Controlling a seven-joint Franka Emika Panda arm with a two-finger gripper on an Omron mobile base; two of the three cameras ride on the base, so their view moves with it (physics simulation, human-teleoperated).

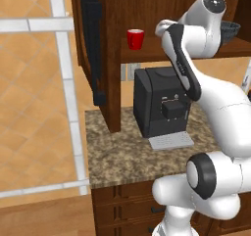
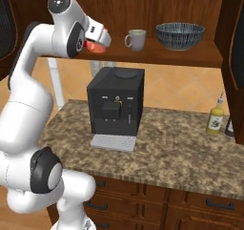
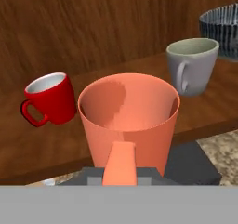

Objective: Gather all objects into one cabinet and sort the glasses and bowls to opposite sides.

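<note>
Speckled brown granite worktop (image 2: 181,138) runs under a dark-brown wooden wall cabinet (image 1: 112,59) whose tall doors stand open. On the cabinet's shelf board (image 2: 190,52), toward its left end, sits a small bright red cup with a handle (image 1: 135,38). Near the middle stands a light grey mug (image 2: 136,39), handle turned left, and just beside it toward the right end rests a wide dark-grey bowl with ribbed sides (image 2: 180,35); the two are close but apart.

At the shelf's front edge, between red cup and grey mug, the white arm's gripper (image 2: 98,40) holds a salmon-pink plain cup (image 3: 128,121). From the hand camera the pink cup stands upright and close, its handle facing the camera. The fingers themselves are hidden, so I cannot tell how they stand on it.

Below, a black boxy coffee machine (image 2: 115,102) stands on the worktop with its pale grey drip tray (image 2: 113,142) in front. Near the worktop's right edge stands a yellow-green bottle (image 2: 215,117).
</note>
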